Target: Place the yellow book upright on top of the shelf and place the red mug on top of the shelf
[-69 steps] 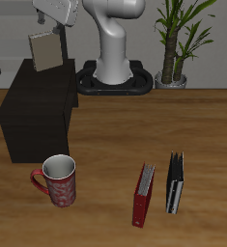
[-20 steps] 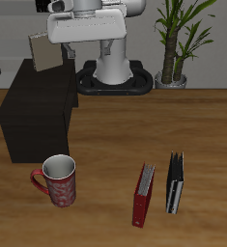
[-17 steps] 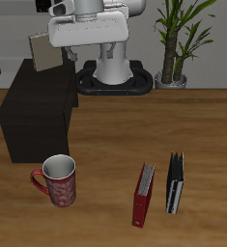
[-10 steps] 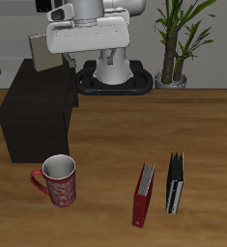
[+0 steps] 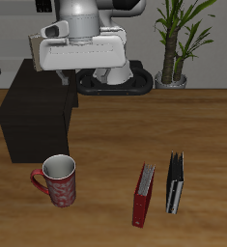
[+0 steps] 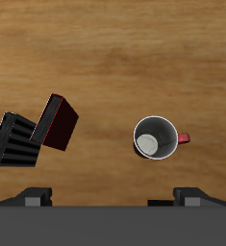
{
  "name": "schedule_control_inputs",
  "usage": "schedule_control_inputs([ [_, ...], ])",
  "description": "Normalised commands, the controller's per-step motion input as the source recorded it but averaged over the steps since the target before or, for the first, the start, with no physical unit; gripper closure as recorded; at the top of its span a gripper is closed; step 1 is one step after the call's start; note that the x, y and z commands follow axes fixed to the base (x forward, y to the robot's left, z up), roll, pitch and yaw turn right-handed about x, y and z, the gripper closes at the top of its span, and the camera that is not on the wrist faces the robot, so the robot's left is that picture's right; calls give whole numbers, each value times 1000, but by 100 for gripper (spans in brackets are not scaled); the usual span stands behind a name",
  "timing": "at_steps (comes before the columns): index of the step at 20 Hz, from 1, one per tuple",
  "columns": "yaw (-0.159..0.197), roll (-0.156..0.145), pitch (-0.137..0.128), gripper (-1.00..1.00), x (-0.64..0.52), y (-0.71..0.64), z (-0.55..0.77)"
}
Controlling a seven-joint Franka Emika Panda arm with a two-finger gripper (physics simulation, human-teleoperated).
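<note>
The arm (image 5: 81,46) hides part of the yellow book and part of the shelf (image 5: 38,111).

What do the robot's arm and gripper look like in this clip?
In the exterior view, the arm is glossy white with rounded, tubular links and darker grey bands at the joints, rising from a white pedestal on a black base plate. The gripper is a wide, boxy, pale grey-white block. In the wrist view its body is dark grey, with two dark fingers. No cables or markings show.

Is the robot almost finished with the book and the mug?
Not yet. The red mug stands on the table, not on the shelf. The tool is open and empty. The yellow book is partly hidden behind the arm, but it stands upright on top of the shelf.
</note>
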Motion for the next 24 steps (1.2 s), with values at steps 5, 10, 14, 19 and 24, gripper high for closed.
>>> schedule_control_inputs([
  [5,-12,-10,0,-100,229,-159,-421],
  [10,13,-2,-18,-100,92,-228,-306],
  [14,39,2,-16,-100,51,-4,-241],
  [19,30,14,-41,-100,72,45,-385],
  [24,31,12,-17,-100,38,53,-236],
])
